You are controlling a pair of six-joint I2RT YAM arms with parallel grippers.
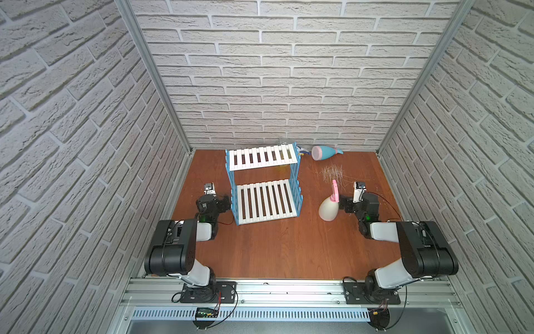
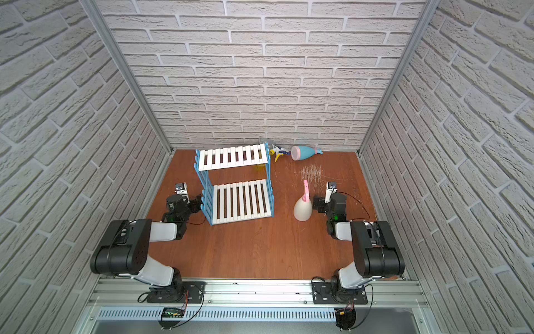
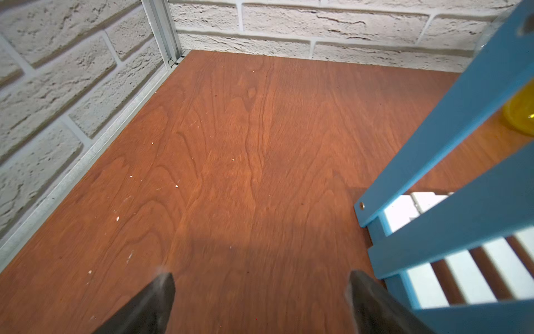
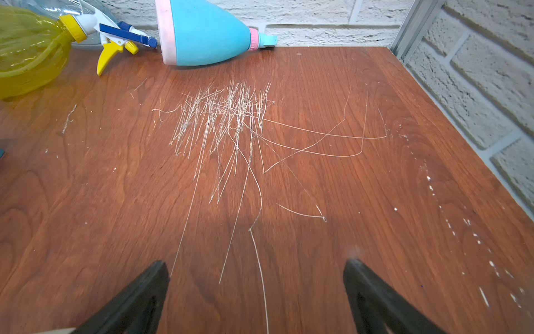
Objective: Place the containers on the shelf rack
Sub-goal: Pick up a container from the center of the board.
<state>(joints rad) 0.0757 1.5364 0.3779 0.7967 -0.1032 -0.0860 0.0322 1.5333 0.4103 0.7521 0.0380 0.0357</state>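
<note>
While the shelf rack (image 1: 267, 219) is carrying nothing, left gripper (image 3: 260, 289) and right gripper (image 4: 255, 277) are hanging spread, empty. Cream bottle (image 1: 328, 208) is standing upright just beside the right one; first pickup appears pending, requiring a swing toward it.

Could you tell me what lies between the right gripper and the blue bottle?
Just table strewn with loose pale strands, from right gripper to blue bottle; the right wrist view shows it.

Four bottles — cream (image 1: 328, 209), blue (image 1: 325, 152), yellow (image 4: 26, 55), clear (image 1: 284, 141) — one shelf rack (image 1: 268, 218).
</note>
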